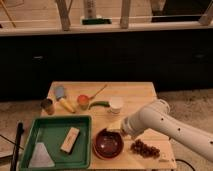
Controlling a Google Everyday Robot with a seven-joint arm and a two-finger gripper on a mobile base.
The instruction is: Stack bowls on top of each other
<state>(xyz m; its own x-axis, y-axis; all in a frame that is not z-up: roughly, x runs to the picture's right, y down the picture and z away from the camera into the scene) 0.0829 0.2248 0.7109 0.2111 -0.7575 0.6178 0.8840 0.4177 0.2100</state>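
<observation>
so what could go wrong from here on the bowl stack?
The gripper sits low at the maroon bowl, which already seems nested in an orange-red bowl; a sideways pull could drag both toward the table front edge. The arm is close to the white cup and may topple it. Grapes lie beside the bowls and could get swept off.

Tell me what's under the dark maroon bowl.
The dark maroon bowl sits nested in the orange-red bowl, of which only the rim shows. The pincer is at its back edge, behind the arm.
</observation>
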